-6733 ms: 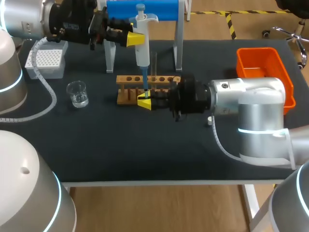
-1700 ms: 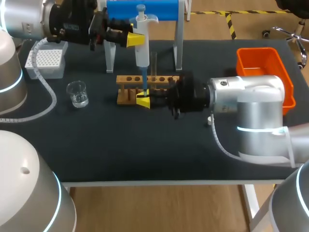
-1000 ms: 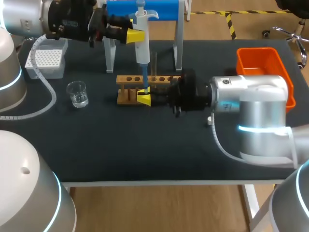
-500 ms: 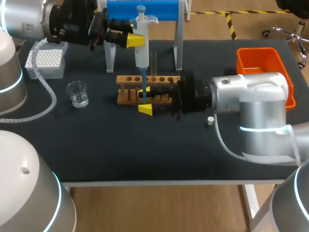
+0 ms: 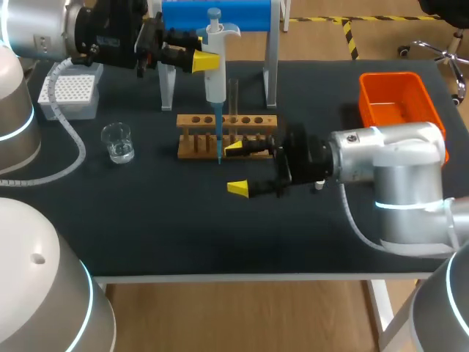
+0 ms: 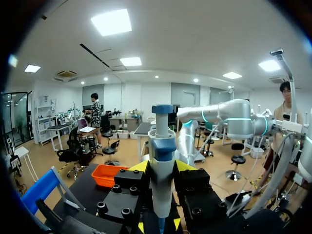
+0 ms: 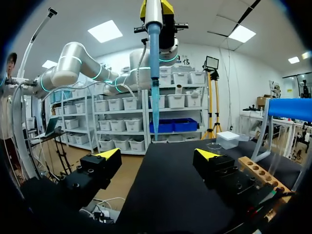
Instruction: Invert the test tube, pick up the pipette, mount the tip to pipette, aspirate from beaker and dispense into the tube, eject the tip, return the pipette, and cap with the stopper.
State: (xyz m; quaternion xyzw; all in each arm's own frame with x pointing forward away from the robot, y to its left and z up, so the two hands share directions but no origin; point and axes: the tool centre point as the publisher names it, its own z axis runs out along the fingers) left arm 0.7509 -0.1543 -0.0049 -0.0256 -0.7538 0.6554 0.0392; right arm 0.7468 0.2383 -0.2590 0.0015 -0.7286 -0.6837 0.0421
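Note:
My left gripper (image 5: 199, 60) is shut on the white pipette (image 5: 215, 70) and holds it upright over the wooden tube rack (image 5: 253, 119). The pipette's blue tip (image 5: 218, 139) hangs down in front of the rack. A clear test tube (image 5: 233, 95) stands in the rack just right of the pipette. My right gripper (image 5: 236, 169) is open in front of the rack, a little right of the blue tip, with nothing between its fingers. In the right wrist view the blue tip (image 7: 154, 78) hangs ahead of the open gripper (image 7: 158, 155). The pipette (image 6: 162, 187) sits between the left fingers.
A glass beaker (image 5: 117, 141) stands left of the rack, with a white tip box (image 5: 69, 95) behind it. The blue pipette stand (image 5: 220, 15) is at the back and an orange bin (image 5: 399, 110) at the right. A small white stopper (image 5: 316, 186) lies by the right arm.
My right gripper, shut at the tip's lower end a second ago, has opened wide and drawn back toward the front right. The pipette dipped slightly and stays in the left gripper.

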